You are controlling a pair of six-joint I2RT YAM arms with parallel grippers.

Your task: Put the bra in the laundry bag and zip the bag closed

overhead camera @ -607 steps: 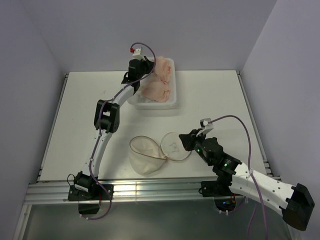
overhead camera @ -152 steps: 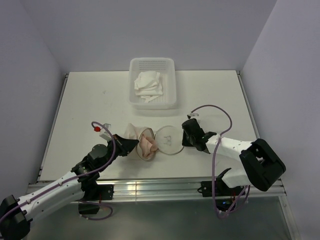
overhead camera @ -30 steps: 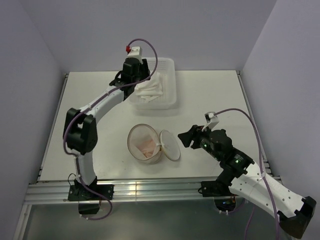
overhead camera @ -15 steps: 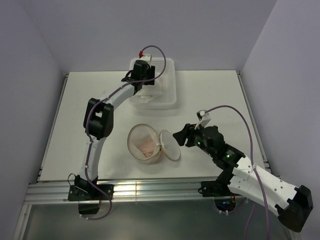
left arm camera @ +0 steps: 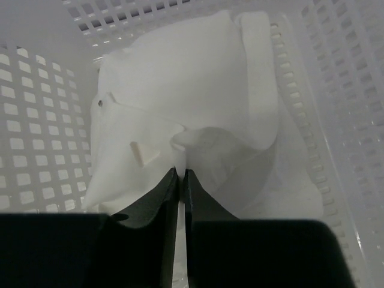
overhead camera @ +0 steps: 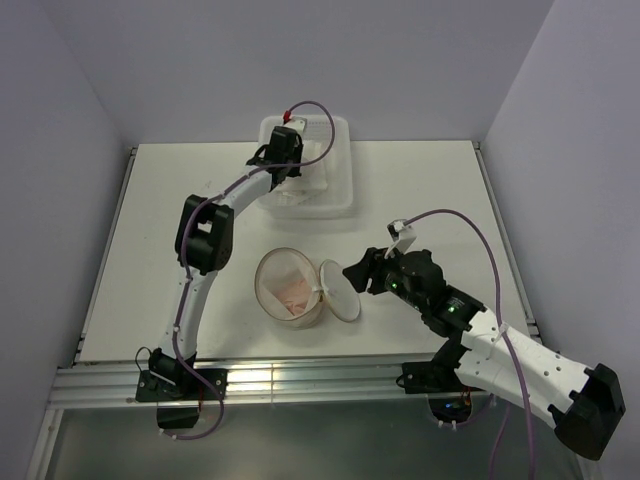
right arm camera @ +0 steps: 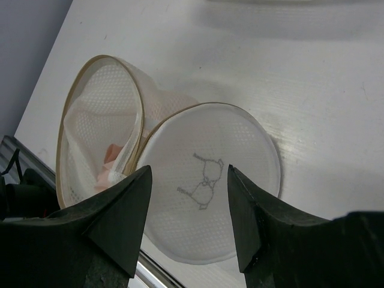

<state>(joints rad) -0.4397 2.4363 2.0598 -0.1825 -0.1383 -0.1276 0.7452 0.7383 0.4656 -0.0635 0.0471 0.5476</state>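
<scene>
1. Currently the left gripper (left arm camera: 180,174) is pinched shut on a thin fold of the bra (left arm camera: 192,90). The bra lies crumpled in the white perforated basket (left arm camera: 36,120) at the far side of the table (overhead camera: 170,220), not yet in the laundry bag (right arm camera: 90,120).
2. Right gripper (right arm camera: 187,172) is spread wide and holds nothing. It hovers just above the flap lid (right arm camera: 240,150), which lies flipped open beside the bag's mouth.
3. Risk: the grip takes only one thin fold. I judge it may slip on lifting, or the trailing cups may snag the basket rim.
4. Risk: the bag mouth is soft mesh on a wire rim, with a peach item (right arm camera: 111,157) inside. A bra dropped off-centre could hang on the rim or fold the mouth shut.
5. Views: only the left wrist shows the pinch; overhead, the arm hides it. Only the right wrist shows the lid's printed mark legibly. Only the overhead view shows basket and bag well apart. Zip pulls are too small to make out.
</scene>
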